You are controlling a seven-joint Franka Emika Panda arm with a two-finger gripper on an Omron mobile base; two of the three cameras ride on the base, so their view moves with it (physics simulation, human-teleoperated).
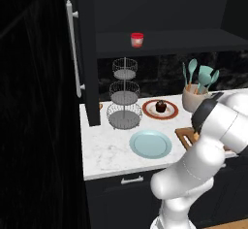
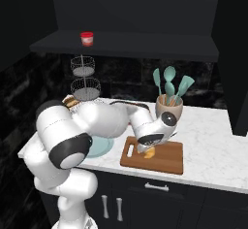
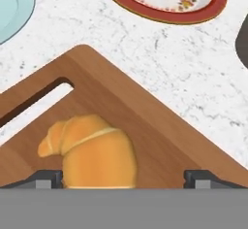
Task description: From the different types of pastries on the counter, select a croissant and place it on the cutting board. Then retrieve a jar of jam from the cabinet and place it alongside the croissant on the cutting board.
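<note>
— Where does your arm stand?
— Your arm rises from the base, folds at the elbow and reaches forward and down, with the wrist bent low.
— And the gripper (image 2: 147,151)?
— You see it pointing downward in the right base view. In the hand view its two dark fingertips (image 3: 46,178) sit wide apart at the bottom, the jaws spread, touching nothing you can make out.

The cutting board (image 3: 160,131) looks like smooth brown wood with fine grain. The croissant (image 3: 94,150) has a glossy, golden baked crust. The bench (image 1: 104,148) is polished white marble with faint grey veins. The tiered basket stand (image 1: 124,94) is thin wire metal, and the light-blue plate (image 1: 150,144) looks smooth and matt.
</note>
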